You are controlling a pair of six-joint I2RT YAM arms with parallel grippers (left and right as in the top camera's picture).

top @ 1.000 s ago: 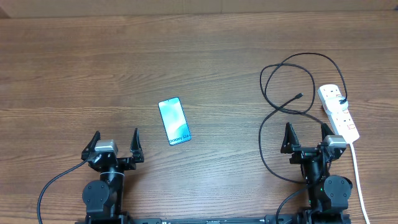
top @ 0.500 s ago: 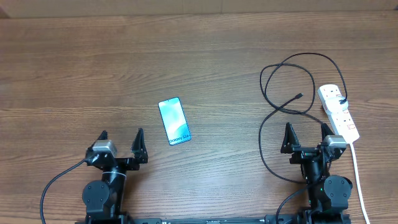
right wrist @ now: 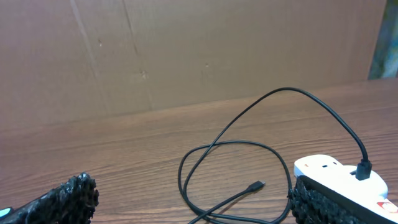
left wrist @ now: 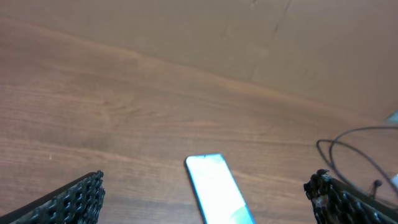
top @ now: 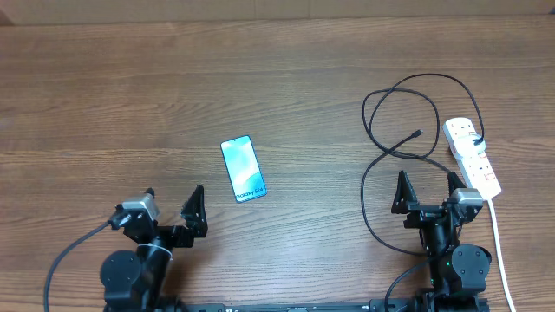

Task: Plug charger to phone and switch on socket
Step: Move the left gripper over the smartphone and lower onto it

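Left fingers (top: 194, 211) and right fingers (top: 401, 192) are open and empty. The charger (top: 363, 111) lies looped on the tabletop (top: 104, 104). Its connector tip (top: 418, 133) is straight ahead of my right fingers, near the socket (top: 473, 156). The phone (top: 243, 169) lies ahead-right of my left fingers, long axis pointing roughly away. The right arm is nearer the tip.
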